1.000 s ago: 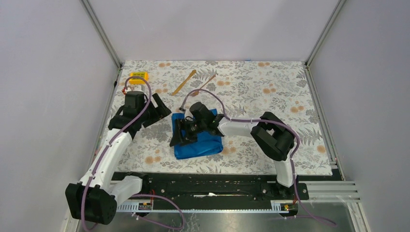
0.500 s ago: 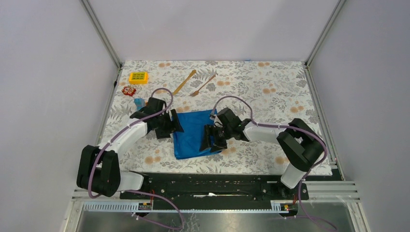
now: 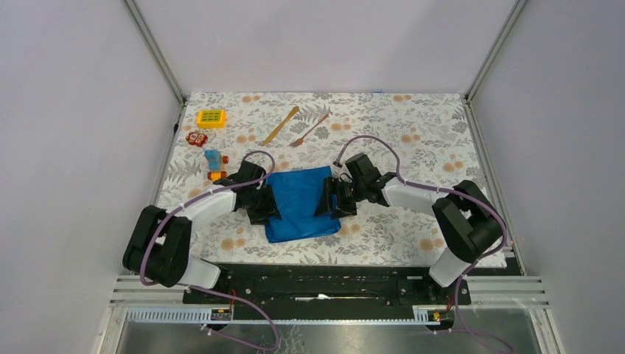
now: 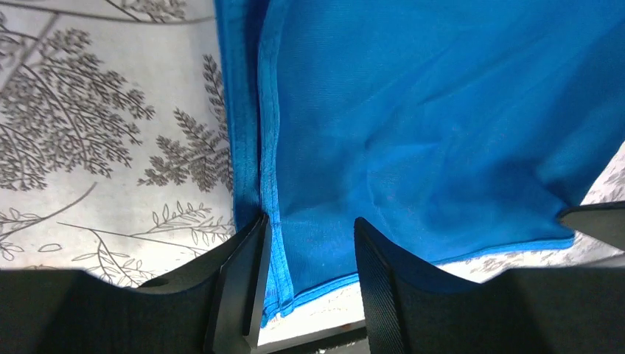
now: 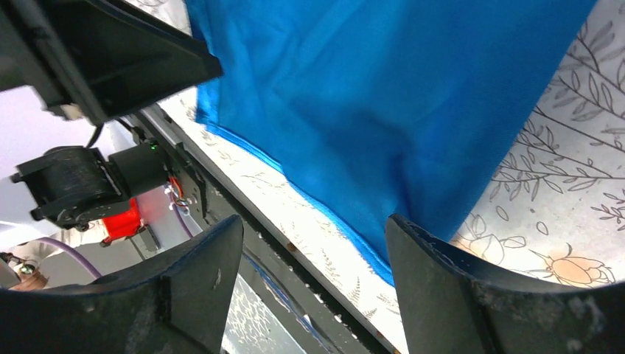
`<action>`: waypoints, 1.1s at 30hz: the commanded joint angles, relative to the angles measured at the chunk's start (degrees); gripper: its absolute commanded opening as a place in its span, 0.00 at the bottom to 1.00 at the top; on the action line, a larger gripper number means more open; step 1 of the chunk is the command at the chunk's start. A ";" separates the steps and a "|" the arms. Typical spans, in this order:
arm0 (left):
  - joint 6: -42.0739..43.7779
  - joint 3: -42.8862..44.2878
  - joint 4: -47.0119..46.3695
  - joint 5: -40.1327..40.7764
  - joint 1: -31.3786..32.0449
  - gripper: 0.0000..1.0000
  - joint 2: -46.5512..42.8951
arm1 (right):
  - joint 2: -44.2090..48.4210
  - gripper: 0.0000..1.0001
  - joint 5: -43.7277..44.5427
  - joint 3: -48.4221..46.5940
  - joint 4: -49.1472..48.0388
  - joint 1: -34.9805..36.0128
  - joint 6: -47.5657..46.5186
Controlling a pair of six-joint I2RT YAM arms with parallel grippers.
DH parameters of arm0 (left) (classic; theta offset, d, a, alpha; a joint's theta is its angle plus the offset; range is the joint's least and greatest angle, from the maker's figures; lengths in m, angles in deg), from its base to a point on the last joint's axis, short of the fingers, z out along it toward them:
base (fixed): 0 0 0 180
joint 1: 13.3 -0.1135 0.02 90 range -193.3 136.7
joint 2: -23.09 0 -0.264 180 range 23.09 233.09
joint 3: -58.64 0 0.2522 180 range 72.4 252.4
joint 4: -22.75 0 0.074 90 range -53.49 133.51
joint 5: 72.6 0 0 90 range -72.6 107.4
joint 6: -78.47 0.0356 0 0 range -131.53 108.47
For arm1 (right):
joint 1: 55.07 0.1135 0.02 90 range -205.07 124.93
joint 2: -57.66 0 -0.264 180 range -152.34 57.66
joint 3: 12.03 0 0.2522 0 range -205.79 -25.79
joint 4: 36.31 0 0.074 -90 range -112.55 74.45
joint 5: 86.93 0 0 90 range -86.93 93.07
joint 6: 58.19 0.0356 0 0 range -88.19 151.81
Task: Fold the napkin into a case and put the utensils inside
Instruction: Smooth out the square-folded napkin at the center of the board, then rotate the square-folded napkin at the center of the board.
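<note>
The blue napkin (image 3: 298, 200) lies flat on the floral mat as a folded, roughly rectangular piece. My left gripper (image 3: 264, 203) is low at its left edge, partly closed; in the left wrist view (image 4: 306, 247) the napkin's (image 4: 413, 110) hemmed edge runs just inside the left finger. My right gripper (image 3: 331, 199) is open at the napkin's right edge; in the right wrist view (image 5: 313, 236) the napkin (image 5: 383, 96) lies ahead of the wide jaws, nothing held. The wooden knife-like stick (image 3: 281, 125) and fork (image 3: 309, 130) lie apart at the back.
A yellow toy (image 3: 211, 118), a red toy (image 3: 196, 138) and a blue-orange toy (image 3: 214, 164) sit at the back left of the mat. The black rail (image 3: 317, 276) runs along the near edge. Metal frame posts and white walls enclose the table.
My left arm came down to the napkin's left edge. My right gripper moved from over the napkin rightward to its right edge, uncovering the cloth.
</note>
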 commanded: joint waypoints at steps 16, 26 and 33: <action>-6.55 1.35 4.80 2.06 1.11 0.58 -6.34 | 6.18 0.79 3.71 -0.29 9.18 0.17 -5.66; -5.10 0.80 1.07 3.43 -3.24 0.55 -2.61 | -0.14 0.74 1.71 2.06 2.22 -0.08 -2.93; -8.29 -6.37 -6.27 1.20 -1.28 0.41 0.98 | -0.52 0.73 3.12 3.83 1.23 -3.61 -2.34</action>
